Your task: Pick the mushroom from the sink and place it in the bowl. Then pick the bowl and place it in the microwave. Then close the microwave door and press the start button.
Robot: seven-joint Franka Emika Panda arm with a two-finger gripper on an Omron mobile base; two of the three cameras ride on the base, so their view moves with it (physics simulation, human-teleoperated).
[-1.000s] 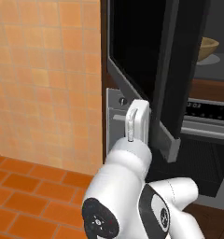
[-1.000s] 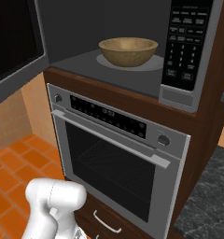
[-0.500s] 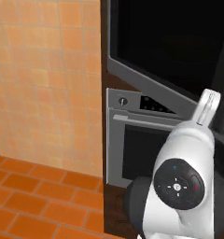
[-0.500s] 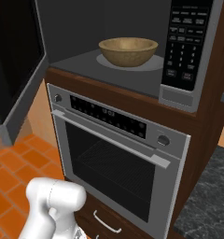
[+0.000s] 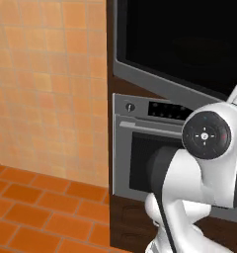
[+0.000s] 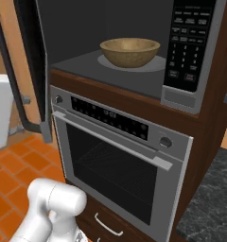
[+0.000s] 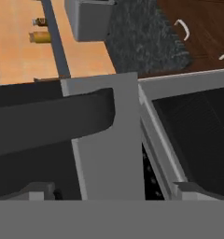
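Here the brown wooden bowl point(image 6: 130, 52) sits inside the open microwave point(image 6: 134, 47), on the grey turntable disc point(image 6: 155, 64) at the middle of the dark cavity, with the black keypad panel point(image 6: 187, 45) just to its right. The bowl's pale grainy inside faces up, and whether the mushroom lies in it cannot be told from this angle. The microwave door point(image 6: 32, 71) stands swung partway, its grey frame and long dark bar handle point(image 6: 11, 80) hanging at the left edge of the right base view; in the left base view the same door's black glass point(image 5: 184, 44) spreads across the top, above the steel oven point(image 5: 150, 148) with its display strip and horizontal handle. In the hand view the gripper point(image 7: 114, 189) looks straight at the door's grey frame edge, with the dark handle curving in from the left, close in front of the fingers point(image 7: 39, 190). The jaws stand spread wide with nothing between them. Orange floor tiles point(image 5: 36, 207) lie below.
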